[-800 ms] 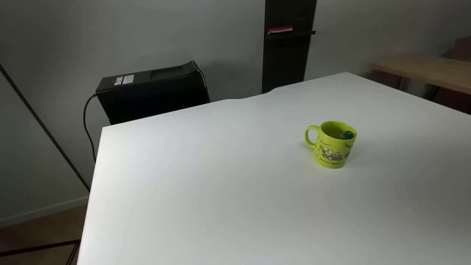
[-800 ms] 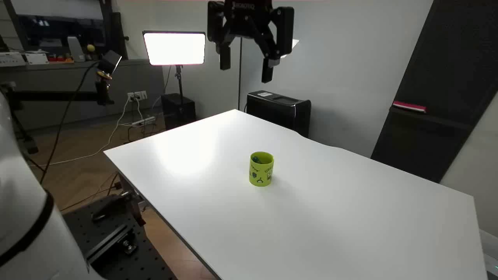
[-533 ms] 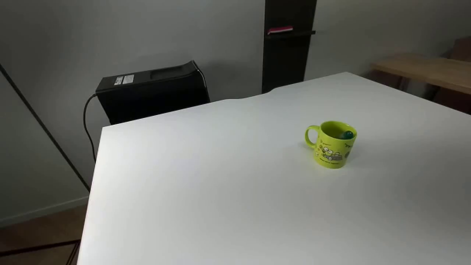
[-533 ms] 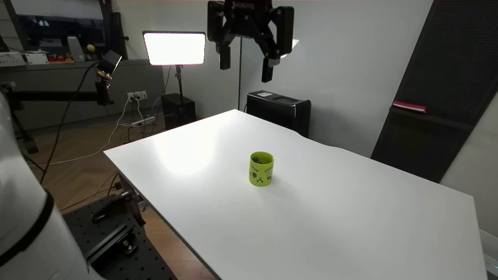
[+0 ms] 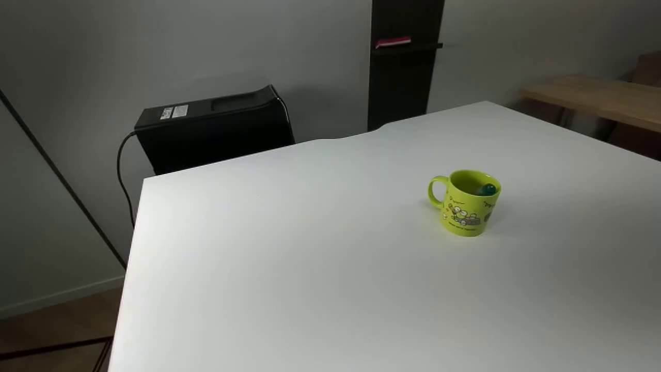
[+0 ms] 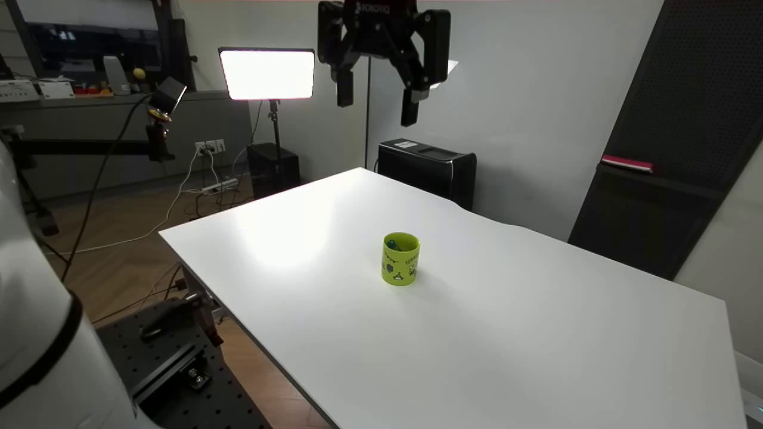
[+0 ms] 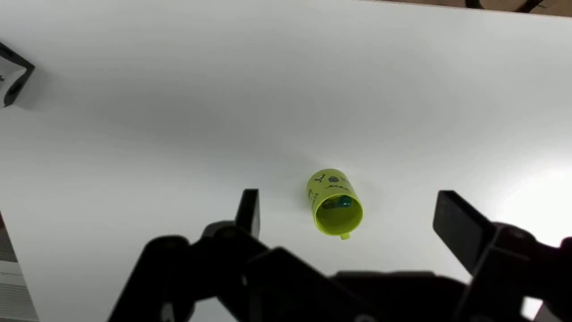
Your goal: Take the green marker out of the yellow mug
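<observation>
green marker (image 7: 342, 201) — seemingly tilted, inside yellow mug (image 5: 466, 207), fingers (image 6: 344, 89) apart

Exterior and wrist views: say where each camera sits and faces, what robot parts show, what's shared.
Exterior view: beside the arm, angled down across the table; arm and open tool show.
Exterior view: higher than the table, angled down at the mug; neither shows.
Wrist view: over the table, facing down at the mug; tool shows.
All share table, mug, marker.
</observation>
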You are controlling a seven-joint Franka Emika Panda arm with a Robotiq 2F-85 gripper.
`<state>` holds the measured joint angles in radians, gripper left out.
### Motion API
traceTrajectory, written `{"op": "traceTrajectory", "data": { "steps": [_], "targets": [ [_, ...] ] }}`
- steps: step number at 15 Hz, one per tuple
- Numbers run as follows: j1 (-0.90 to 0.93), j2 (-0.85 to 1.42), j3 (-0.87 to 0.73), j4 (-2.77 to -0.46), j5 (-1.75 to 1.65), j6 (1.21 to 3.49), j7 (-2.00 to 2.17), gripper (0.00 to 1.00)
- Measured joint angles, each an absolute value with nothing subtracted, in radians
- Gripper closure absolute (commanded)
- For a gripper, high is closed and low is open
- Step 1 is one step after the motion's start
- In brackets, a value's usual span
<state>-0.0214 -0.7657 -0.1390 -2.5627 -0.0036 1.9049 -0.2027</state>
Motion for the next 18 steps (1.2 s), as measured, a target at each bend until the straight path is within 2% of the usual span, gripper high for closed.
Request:
{"op": "traceTrajectory", "data": {
  "steps": [10,18],
  "targets": [
    [-0.021,-0.765,-0.138,-2.564,-0.004,1.91,-0.203,0.0],
    [-0.02,-0.695,-0.138,-2.614,-0.04,2.044,-0.283,0.0]
  ]
}}
